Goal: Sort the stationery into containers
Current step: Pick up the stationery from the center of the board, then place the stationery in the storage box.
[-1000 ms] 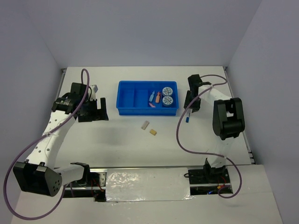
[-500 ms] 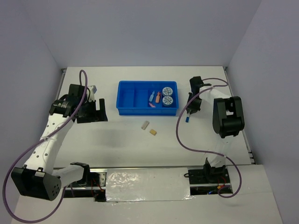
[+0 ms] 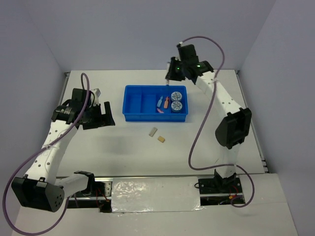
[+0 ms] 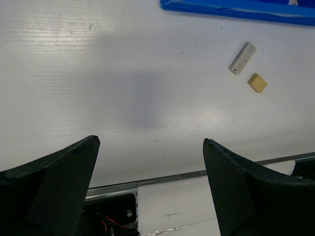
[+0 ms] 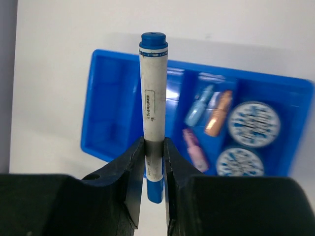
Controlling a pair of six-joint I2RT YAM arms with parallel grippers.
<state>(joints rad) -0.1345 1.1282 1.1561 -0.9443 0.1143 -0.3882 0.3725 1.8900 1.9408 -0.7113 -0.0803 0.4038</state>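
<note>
My right gripper (image 3: 172, 73) is raised above the far edge of the blue tray (image 3: 132, 102). In the right wrist view it (image 5: 154, 147) is shut on the blue-white pen (image 5: 153, 98), held upright over the tray (image 5: 110, 105). Two tape rolls (image 3: 176, 100) fill the right compartment, also in the wrist view (image 5: 253, 123). Pink and orange capsules (image 3: 163, 103) lie in the compartment beside them; the orange one (image 5: 218, 113) shows clearly. A grey eraser (image 3: 153, 131) and a tan eraser (image 3: 161, 139) lie on the table before the tray. My left gripper (image 3: 102, 117) is open and empty, left of the tray.
The left wrist view shows the grey eraser (image 4: 242, 58), the tan eraser (image 4: 257, 82) and the tray's near edge (image 4: 236, 7) ahead of its open gripper (image 4: 150, 142). The tray's two left compartments (image 5: 106, 93) hold nothing. The table's metal front rail (image 4: 167, 177) lies below.
My right gripper has lifted the pen from the table right of the tray and swung up and left, to above the tray's far edge. The left arm has barely moved.
</note>
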